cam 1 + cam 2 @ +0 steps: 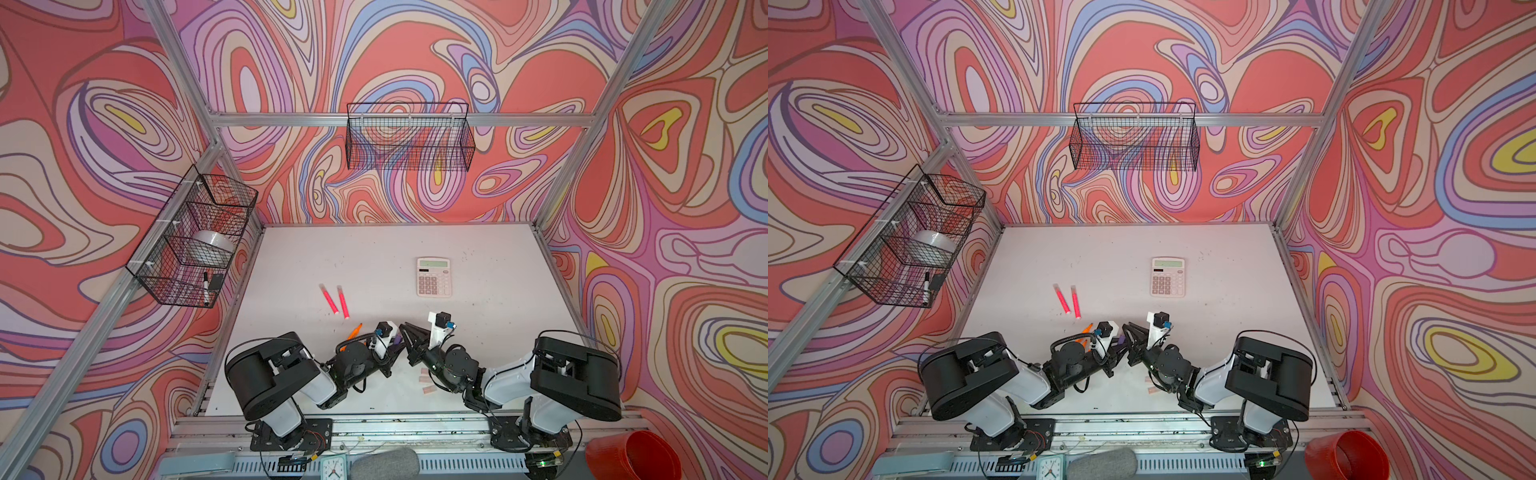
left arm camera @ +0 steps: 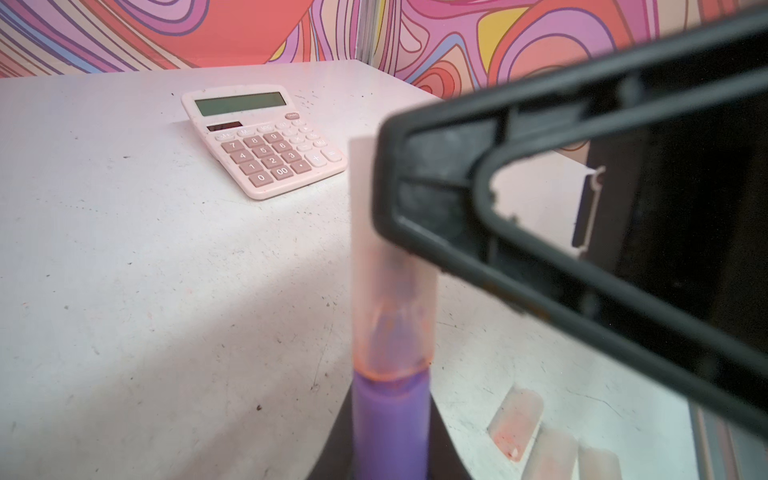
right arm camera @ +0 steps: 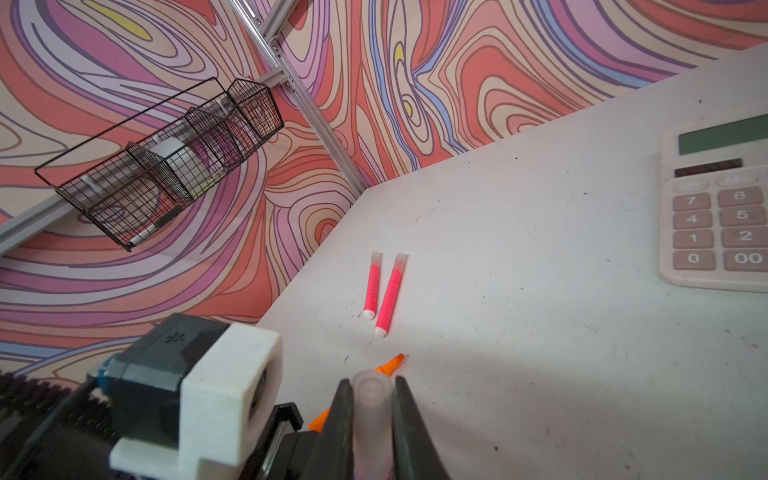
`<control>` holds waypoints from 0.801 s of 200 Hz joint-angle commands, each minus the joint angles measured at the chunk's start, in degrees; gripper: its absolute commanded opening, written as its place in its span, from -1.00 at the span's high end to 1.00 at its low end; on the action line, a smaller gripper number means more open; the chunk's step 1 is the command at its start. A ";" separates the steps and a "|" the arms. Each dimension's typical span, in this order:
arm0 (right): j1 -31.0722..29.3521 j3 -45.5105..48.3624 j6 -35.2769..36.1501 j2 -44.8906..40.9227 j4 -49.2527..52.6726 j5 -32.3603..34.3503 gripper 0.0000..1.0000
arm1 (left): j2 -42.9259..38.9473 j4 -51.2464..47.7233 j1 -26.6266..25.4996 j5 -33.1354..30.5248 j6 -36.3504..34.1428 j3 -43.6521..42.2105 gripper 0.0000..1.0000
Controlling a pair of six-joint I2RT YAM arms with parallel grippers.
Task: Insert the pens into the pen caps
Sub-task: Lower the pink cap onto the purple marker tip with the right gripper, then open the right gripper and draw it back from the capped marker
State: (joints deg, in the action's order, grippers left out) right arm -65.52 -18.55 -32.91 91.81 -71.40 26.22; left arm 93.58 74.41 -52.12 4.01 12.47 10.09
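Right gripper (image 3: 372, 388) clamps cap (image 3: 371, 419); left gripper (image 1: 393, 350) clamps purple pen (image 2: 390, 419).
Capping step, cap looks nearly seated; next needs a straight final push.

Take the calculator (image 1: 434, 276) on the table (image 1: 498, 270) as your mark. Two capped pens (image 1: 329, 300) lie side by side to its left. In front of it, the left gripper (image 1: 394, 345) and right gripper (image 1: 403, 332) meet, with a pen (image 2: 390, 424) and cap (image 3: 371, 411) between them. Loose caps (image 1: 428, 389) lie farther in front.

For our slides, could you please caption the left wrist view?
The right gripper holds a translucent cap over the purple pen, tip inside; pink calculator and three loose caps on the table.
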 commanded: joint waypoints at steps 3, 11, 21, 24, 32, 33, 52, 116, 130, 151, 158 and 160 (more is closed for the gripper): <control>-2.16 -1.59 2.11 -0.91 7.69 -5.92 0.79 | 0.42 3.81 0.65 -1.13 0.60 2.48 1.00; -2.16 -1.99 2.40 -1.06 9.00 -6.14 0.75 | -0.09 3.78 0.64 -1.12 0.46 2.33 1.00; -2.16 -1.76 2.76 -1.01 8.85 -6.20 0.68 | -0.78 3.80 0.67 -1.20 0.21 2.15 1.00; -2.16 -1.60 2.79 -0.91 8.67 -6.15 0.65 | -0.96 3.74 0.66 -1.22 0.19 2.09 1.00; -2.16 -1.00 2.76 -0.71 7.73 -6.05 0.56 | -1.18 3.79 0.70 -1.30 0.01 1.91 1.00; -2.16 -0.94 2.76 -0.69 7.61 -6.03 0.55 | -1.24 3.80 0.70 -1.34 -0.03 1.89 1.00; -2.16 0.49 2.85 -1.08 6.05 -5.96 0.30 | -0.41 3.73 0.70 -1.16 -0.41 2.13 1.00; -2.12 4.73 3.16 -11.62 7.97 -4.59 -0.29 | 1.46 3.86 0.69 -1.75 -3.00 3.10 1.00; -2.08 4.22 3.01 -15.44 12.13 -3.22 -0.25 | 2.34 3.86 0.65 -1.33 -3.78 3.56 1.00; -2.07 1.21 1.05 -20.47 24.17 1.54 0.03 | 4.50 3.85 0.67 -0.63 -5.05 4.73 1.00; -1.94 0.04 0.08 -21.75 27.74 3.41 0.08 | 5.27 3.82 0.69 -0.52 -5.40 5.17 1.00; -1.91 -0.34 -0.17 -21.98 28.80 3.86 0.09 | 5.51 3.81 0.68 -0.50 -5.50 5.28 1.00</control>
State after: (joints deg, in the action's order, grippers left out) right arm -67.31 -15.53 -31.29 73.45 -56.58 23.86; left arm 96.62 74.89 -51.70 2.98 9.50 13.58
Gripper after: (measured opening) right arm 0.486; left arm 0.177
